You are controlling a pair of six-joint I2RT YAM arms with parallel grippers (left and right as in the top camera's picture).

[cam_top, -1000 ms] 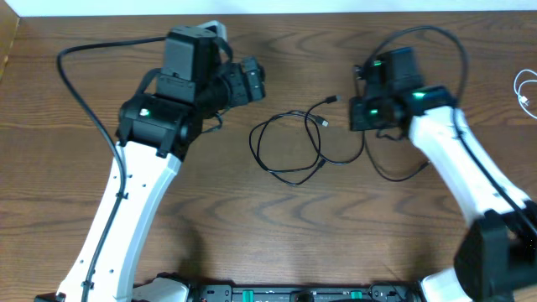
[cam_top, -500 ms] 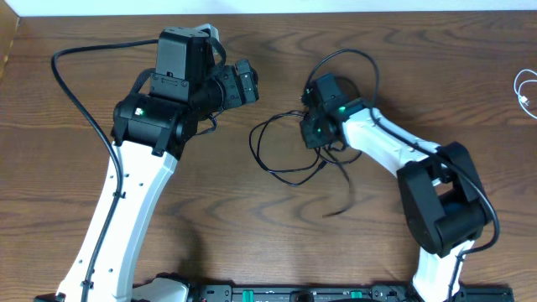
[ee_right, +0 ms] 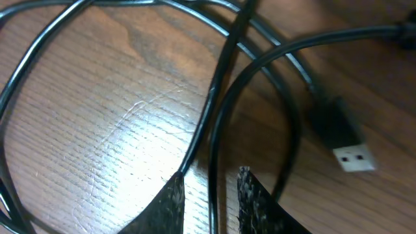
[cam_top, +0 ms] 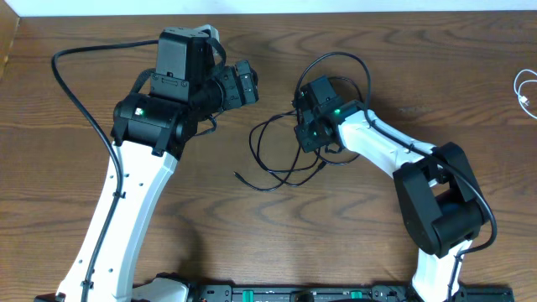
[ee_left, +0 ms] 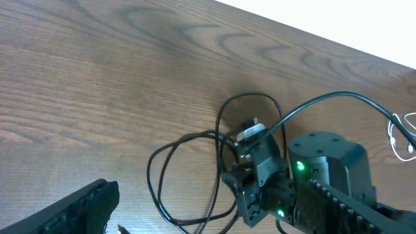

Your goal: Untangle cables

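Black cable (cam_top: 252,143) lies looped in the middle of the tabletop (cam_top: 252,243). From overhead, your right claw (cam_top: 300,134) is down on its loops, your left claw (cam_top: 250,84) hangs just left of them, and the white cable (cam_top: 526,91) sits at the far right edge.

Left wrist: 2 fingers show, spread wide, nothing held.

Right wrist: 2 fingertips (ee_right: 170,205) stand slightly parted, 1 black strand loose between them, a plug (ee_right: 341,140) nearby.

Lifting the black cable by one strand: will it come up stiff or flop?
Likely floppy: the black cable lies in loose, overlapping loops. It is probably light, since it looks thin. The crossed strands may drag along together rather than separate cleanly.
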